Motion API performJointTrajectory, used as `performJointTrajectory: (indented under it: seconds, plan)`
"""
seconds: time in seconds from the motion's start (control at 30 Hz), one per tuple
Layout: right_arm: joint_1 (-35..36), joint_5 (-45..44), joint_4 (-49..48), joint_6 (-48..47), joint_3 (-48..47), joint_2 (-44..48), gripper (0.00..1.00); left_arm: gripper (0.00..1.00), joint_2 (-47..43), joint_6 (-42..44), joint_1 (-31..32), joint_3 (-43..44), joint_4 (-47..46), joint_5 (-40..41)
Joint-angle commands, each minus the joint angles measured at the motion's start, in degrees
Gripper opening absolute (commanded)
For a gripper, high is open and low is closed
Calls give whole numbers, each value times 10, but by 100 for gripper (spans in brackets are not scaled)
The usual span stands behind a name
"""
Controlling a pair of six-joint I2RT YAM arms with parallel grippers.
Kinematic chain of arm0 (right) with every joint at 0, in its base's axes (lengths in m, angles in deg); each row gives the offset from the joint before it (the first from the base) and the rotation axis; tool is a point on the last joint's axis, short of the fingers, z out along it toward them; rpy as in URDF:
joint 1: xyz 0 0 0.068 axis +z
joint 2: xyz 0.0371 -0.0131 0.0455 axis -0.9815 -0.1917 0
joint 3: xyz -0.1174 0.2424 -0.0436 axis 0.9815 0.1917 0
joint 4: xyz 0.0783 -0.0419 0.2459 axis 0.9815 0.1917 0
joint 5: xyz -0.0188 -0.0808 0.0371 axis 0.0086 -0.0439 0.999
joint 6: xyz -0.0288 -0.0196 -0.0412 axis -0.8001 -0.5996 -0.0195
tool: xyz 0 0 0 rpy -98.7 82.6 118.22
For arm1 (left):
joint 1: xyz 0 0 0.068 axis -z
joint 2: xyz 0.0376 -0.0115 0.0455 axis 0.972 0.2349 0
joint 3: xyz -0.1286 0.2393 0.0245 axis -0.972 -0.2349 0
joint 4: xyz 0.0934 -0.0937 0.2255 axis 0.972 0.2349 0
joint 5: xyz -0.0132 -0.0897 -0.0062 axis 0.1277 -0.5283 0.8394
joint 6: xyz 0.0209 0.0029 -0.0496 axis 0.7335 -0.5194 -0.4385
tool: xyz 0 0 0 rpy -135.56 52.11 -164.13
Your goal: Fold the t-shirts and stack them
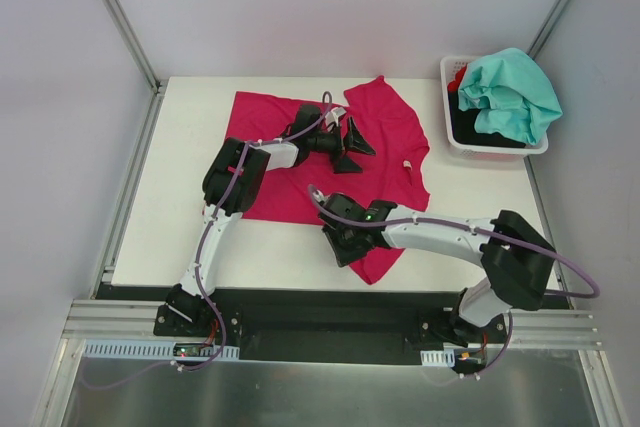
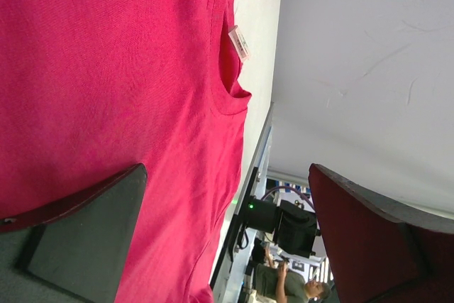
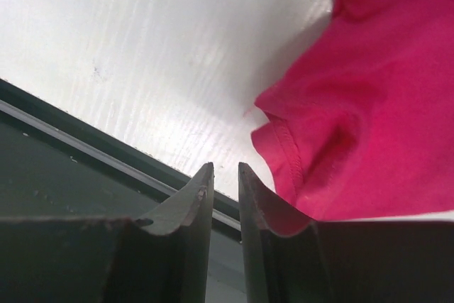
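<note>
The left arm [image 1: 207,242] and right arm [image 1: 440,235] are built alike: white tubular links between bulky black joint housings, with a grey-purple cable [image 1: 320,204] strung along each. The left gripper [image 1: 352,150] has black wedge-shaped fingers [image 2: 85,239]. The right gripper [image 3: 225,168] has dark tapering fingertips [image 3: 188,204] with ridged inner edges. A green light [image 1: 368,215] glows on the right wrist.

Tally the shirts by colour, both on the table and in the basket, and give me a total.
magenta-pink t-shirt, spread on the table: 1
teal-mint t-shirt, on top in the basket: 1
black t-shirt, in the basket, mostly covered: 1
red t-shirt, in the basket, only a corner showing: 1
Total: 4 in view; the basket may hide more.
</note>
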Motion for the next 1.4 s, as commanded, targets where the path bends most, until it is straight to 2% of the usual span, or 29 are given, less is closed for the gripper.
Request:
performJointTrajectory:
  seconds: [0.0, 0.2, 0.63, 0.73, 0.87, 0.97, 1.37]
  plan:
    - [5, 51, -65, -8, 15, -12, 23, 99, -24, 28, -6, -7, 16, 2]
    - [8, 53, -95, -41, 19, -27, 23, 99, -24, 28, -7, -9, 16, 0]
    - [-3, -10, -58, -92, -27, -71, 22, 99, -21, 29, -9, -14, 12, -2]
    - [-3, -31, -41, -99, -39, -67, 24, 99, -21, 30, -9, -15, 12, -3]
    - [-3, -67, -33, -105, -39, -54, 34, 99, -19, 29, -9, -14, 11, -2]
    - [-5, -78, -31, -108, -39, -53, 36, 99, -17, 28, -10, -13, 10, -4]
    - [-7, -50, -71, -97, -14, -91, 36, 99, -21, 29, -11, -22, 7, -7]
